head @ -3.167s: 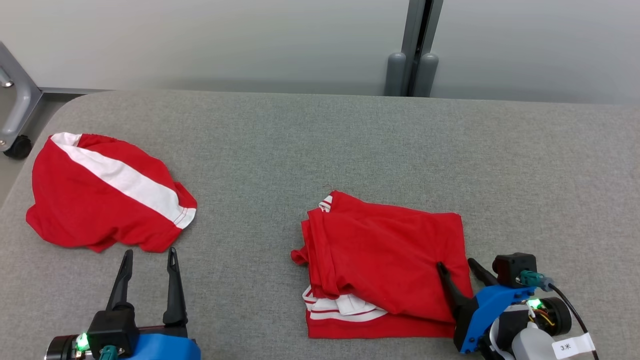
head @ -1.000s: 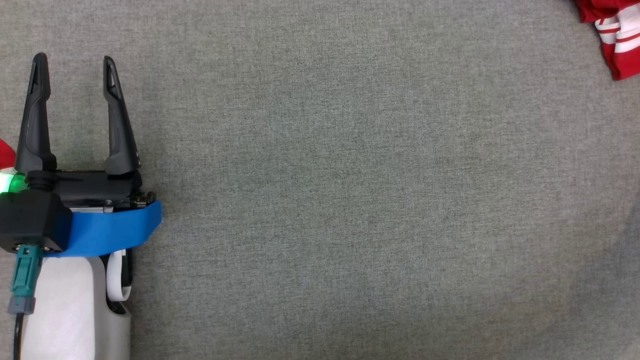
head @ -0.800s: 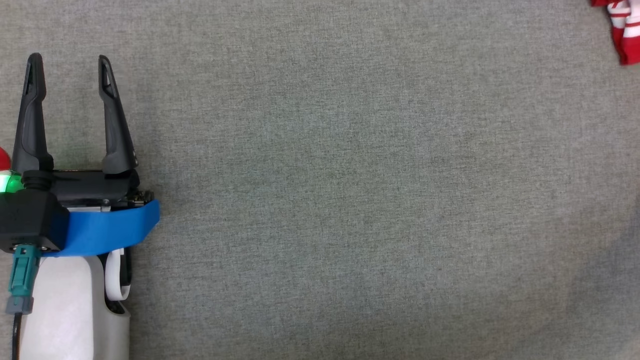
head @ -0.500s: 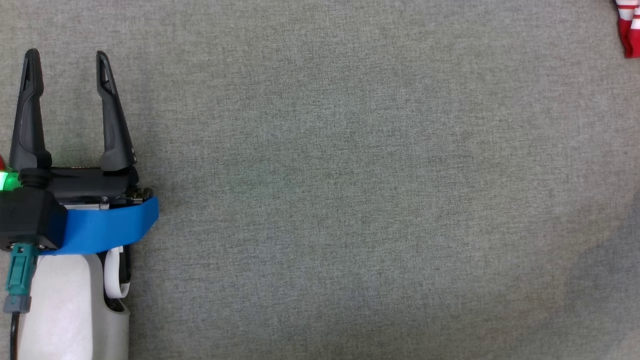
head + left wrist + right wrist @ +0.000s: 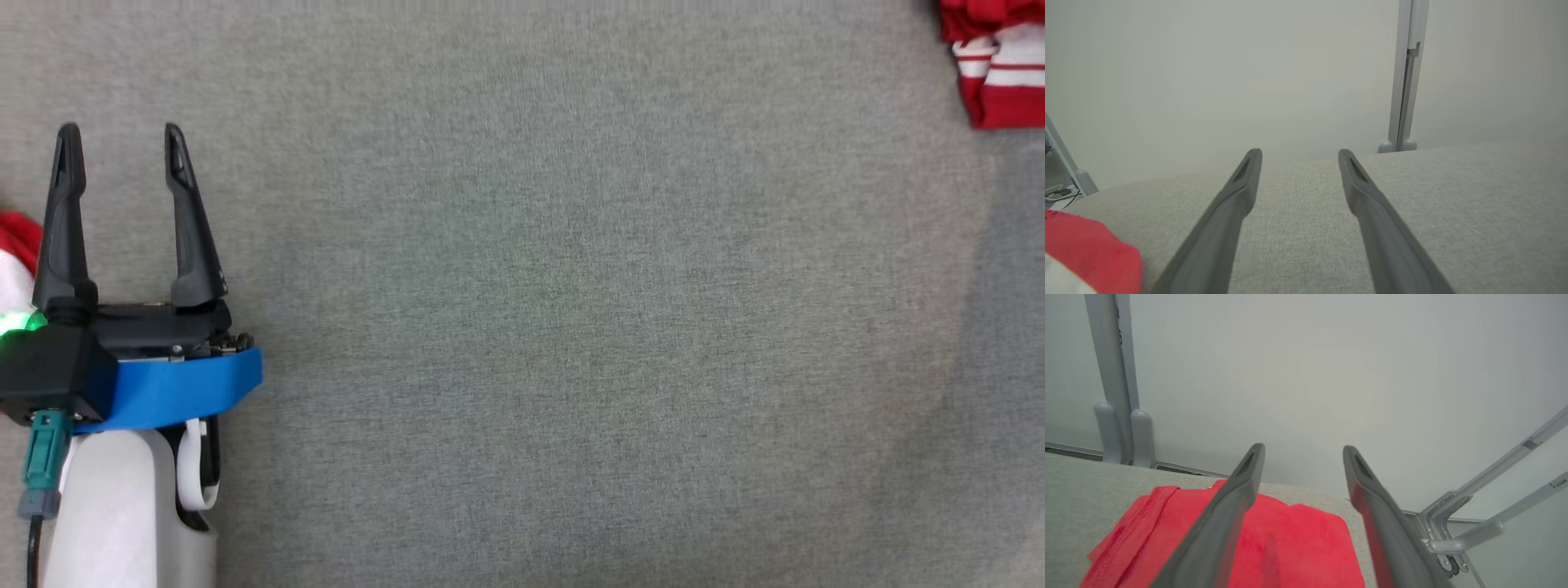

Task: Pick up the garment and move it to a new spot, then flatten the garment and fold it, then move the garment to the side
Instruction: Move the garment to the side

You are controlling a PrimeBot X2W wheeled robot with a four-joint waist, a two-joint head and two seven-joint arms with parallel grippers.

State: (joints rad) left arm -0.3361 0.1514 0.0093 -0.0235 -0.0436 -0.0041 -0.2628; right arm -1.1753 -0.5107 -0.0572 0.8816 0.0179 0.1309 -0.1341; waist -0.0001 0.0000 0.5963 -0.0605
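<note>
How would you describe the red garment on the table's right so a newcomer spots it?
On the grey table, look to the right side. The folded garment there is red; thin white stripes near its edge set it apart from the other garment beside the left pincer.
</note>
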